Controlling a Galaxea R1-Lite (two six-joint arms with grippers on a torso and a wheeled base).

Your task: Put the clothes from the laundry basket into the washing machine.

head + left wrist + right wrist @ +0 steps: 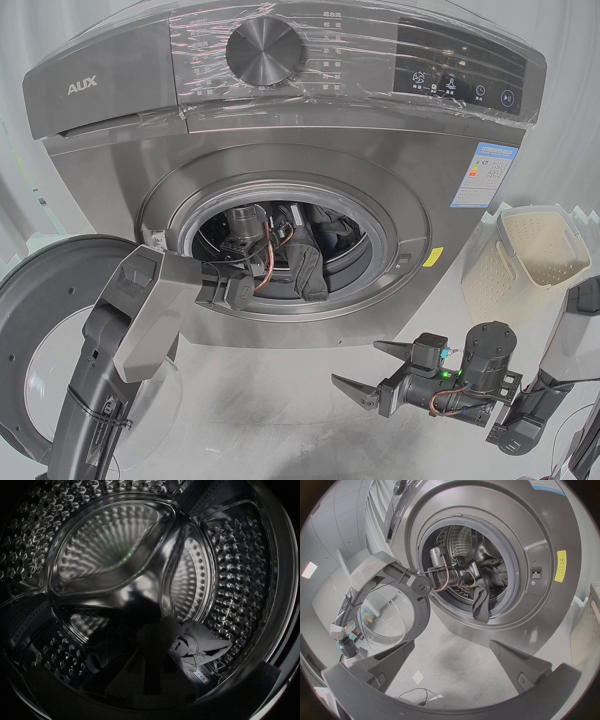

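The washing machine (400, 187) stands with its round door (37, 325) swung open to the left. My left gripper (295, 224) is inside the drum (109, 548), shut on a dark garment (307, 265) whose tail hangs out over the door seal. In the left wrist view the bunched grey cloth (193, 647) sits at the gripper's tip, low in the drum. The right wrist view shows the garment (481, 602) draped over the rim. My right gripper (355, 361) hovers open and empty above the floor in front of the machine, its fingers (515, 662) spread wide.
A cream perforated laundry basket (531, 262) stands on the floor to the right of the machine, and I see no clothes in it. More dark clothes (497, 570) lie deeper in the drum. Grey floor (269, 400) lies open between both arms.
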